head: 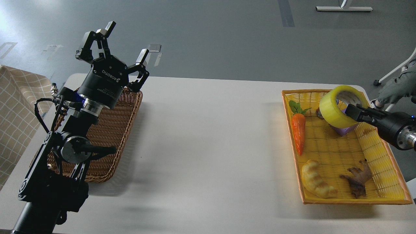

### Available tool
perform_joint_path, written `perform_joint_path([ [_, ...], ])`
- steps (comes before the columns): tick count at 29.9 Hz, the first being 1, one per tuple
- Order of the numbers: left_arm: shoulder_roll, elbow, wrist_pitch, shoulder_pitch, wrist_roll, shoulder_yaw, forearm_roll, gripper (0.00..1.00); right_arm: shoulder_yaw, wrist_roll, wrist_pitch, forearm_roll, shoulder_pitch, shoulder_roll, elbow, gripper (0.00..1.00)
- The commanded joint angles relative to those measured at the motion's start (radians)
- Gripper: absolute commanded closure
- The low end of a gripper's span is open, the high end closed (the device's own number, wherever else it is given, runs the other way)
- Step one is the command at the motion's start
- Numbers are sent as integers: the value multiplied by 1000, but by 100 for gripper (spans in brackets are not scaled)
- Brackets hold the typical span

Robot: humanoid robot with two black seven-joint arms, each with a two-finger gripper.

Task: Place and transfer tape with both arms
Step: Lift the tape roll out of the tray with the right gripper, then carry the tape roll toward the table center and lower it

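Right pincer (352, 112) comes in from the right edge, fingers closed on the wall of the tape (334, 109), one finger inside the core, one outside as far as visible. Tape is a yellow translucent roll with a grey-white core, tilted, core opening facing up and right. It hangs above the far end of the yellow basket (383, 162); cannot tell if its lower edge touches the purple thing (341, 130) under it. Purple thing mostly hidden by the roll.

Yellow basket sits on the right side of the white counter (208, 136), long side running away from the camera. Inside: carrot toy (298, 131) with green leaves along the left wall, croissant-shaped bread toy (317, 182) in the near left corner, dark brown animal figure (357, 180) just right of it, apart from it. A small dark item behind the roll, too hidden to tell.

Left pincer (125, 45) is raised over the far left of the counter, fingers spread wide, holding nothing, pointing up and away. "ROBOTIQ" lettering visible on its body. Left arm rises from the bottom left corner and covers part of the brown wicker basket (120, 130) on the left side of the counter. What shows of that basket holds nothing.

Checked cloth (18, 107) at the left edge. Grey floor beyond the counter.
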Motion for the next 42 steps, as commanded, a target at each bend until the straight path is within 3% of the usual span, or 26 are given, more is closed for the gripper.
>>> perform_joint_path([
  [1, -2, 0, 0, 0, 0, 0, 0, 2, 3, 0, 0, 0, 73, 6, -2, 100],
  [8, 0, 0, 0, 0, 0, 0, -1, 2, -31, -11, 0, -4, 222, 49, -5, 100],
  [26, 0, -2, 12, 2, 2, -14, 0, 2, -214, -20, 0, -24, 365, 247, -19, 100],
  [42, 1, -2, 23, 3, 0, -17, -1, 2, -399, -28, 0, -148, 406, 549, -150, 100],
])
